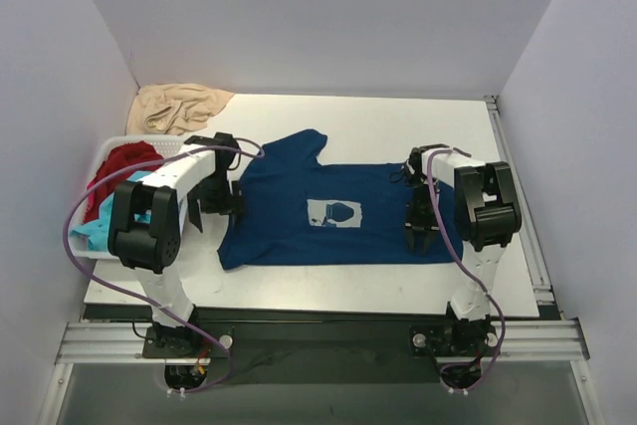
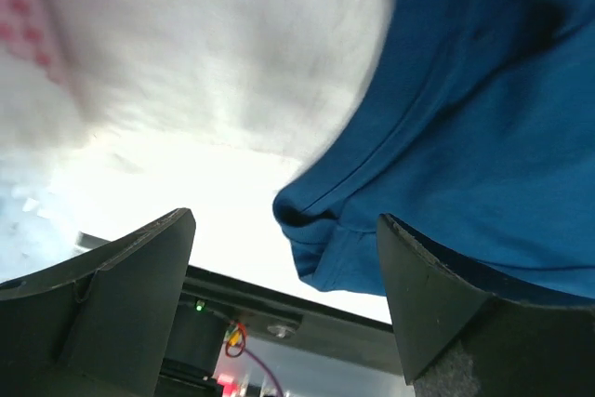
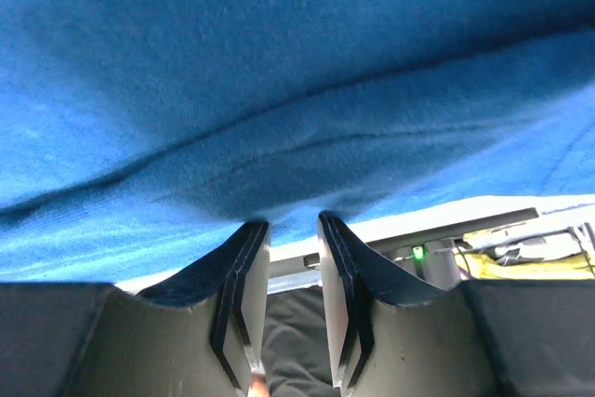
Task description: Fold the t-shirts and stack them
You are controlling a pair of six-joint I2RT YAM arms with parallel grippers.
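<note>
A navy blue t-shirt (image 1: 289, 226) with a pale blue square print (image 1: 333, 213) lies spread flat on the white table (image 1: 398, 121), collar to the left. My left gripper (image 1: 219, 204) is open beside its left sleeve; in the left wrist view (image 2: 285, 220) a folded corner of the shirt (image 2: 483, 118) hangs between the wide-apart fingers. My right gripper (image 1: 418, 234) sits on the shirt's right end. In the right wrist view (image 3: 293, 222) its jaws are nearly closed, with a ridge of the blue cloth (image 3: 279, 90) lying just beyond the tips. Red (image 1: 119, 168) and turquoise (image 1: 92, 234) shirts lie in a basket.
A white basket (image 1: 127, 139) stands at the table's left edge behind my left arm. A beige cloth (image 1: 181, 106) is bunched at the back left corner. A metal rail (image 1: 518, 186) runs along the table's right edge. White walls close in three sides.
</note>
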